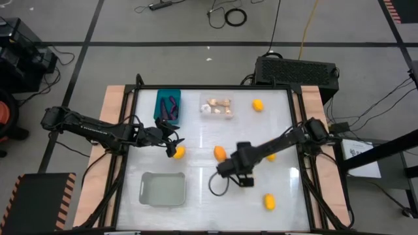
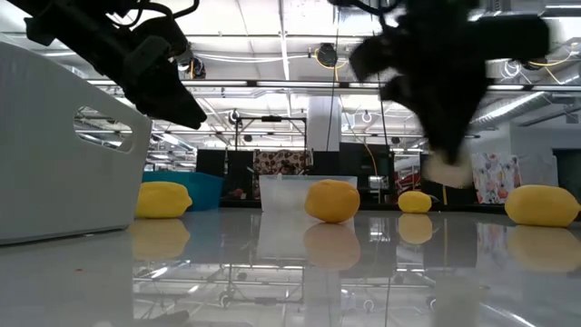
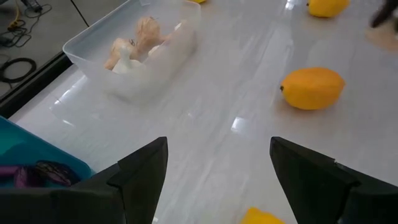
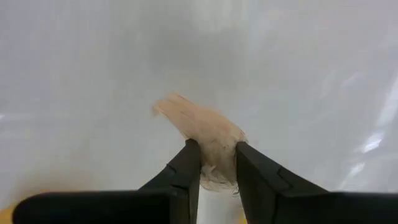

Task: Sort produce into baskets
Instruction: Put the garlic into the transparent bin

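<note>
Right gripper point(image 4: 217, 163) clenched on garlic bulb point(image 4: 202, 130) above table centre point(image 1: 196, 156), orange oval point(image 1: 220, 153) just beside it, left gripper point(image 3: 217, 171) released over yellow oval point(image 1: 177, 152), near teal basket point(image 1: 168, 104), clear basket point(image 1: 217, 107) far centre, grey basket point(image 1: 163, 188) near left.

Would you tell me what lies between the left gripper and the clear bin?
Only bare white tabletop lies between the left gripper and the clear bin, as its wrist view shows.

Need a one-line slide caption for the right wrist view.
Right gripper shut on a pale garlic bulb over the white table.
</note>
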